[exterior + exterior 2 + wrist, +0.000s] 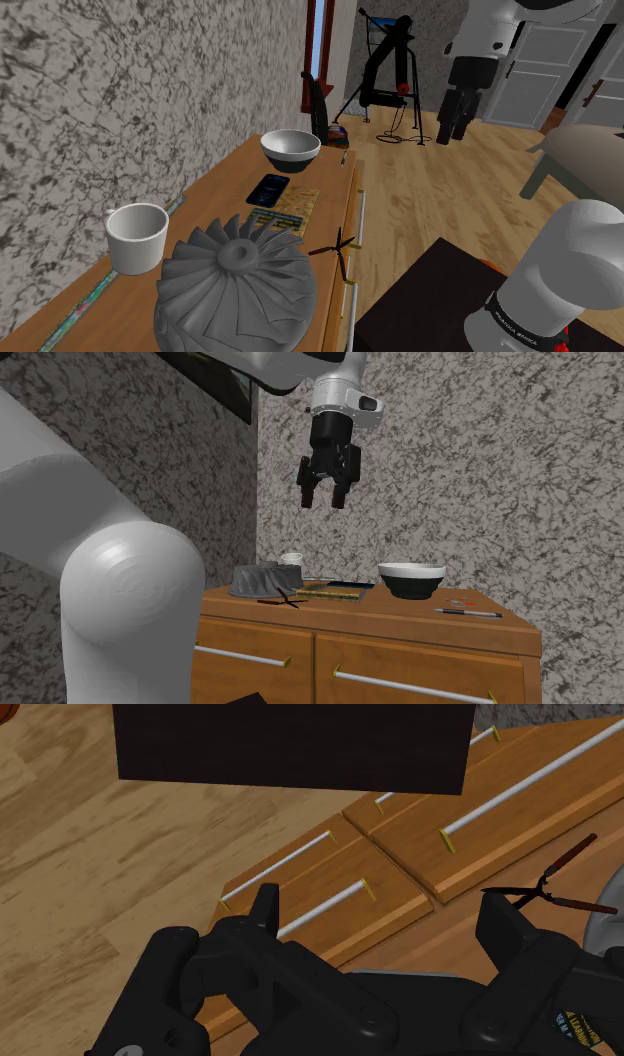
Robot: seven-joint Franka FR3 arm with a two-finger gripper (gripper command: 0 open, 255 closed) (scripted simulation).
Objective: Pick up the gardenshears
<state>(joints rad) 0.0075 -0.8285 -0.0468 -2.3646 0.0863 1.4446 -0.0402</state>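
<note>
The gardenshears lie flat on the wooden dresser, very near its front edge. Their dark blades and reddish handles are crossed a little, like a thin X. Just beside them sits a big grey finned wheel, and behind that are a white cup, a phone and a dark bowl.

The gripper hangs high above the dresser and well apart from the shears, with its fingers spread and nothing between them.

I think the step in hand is the approach. To do it well, the hand should first come above the crossing point, because there the shears are narrow and balanced. Then it should turn so the fingers close across them, not along them, and go down straight. Two risks I see: touching the finned wheel on one side, or pushing the shears over the edge.
</note>
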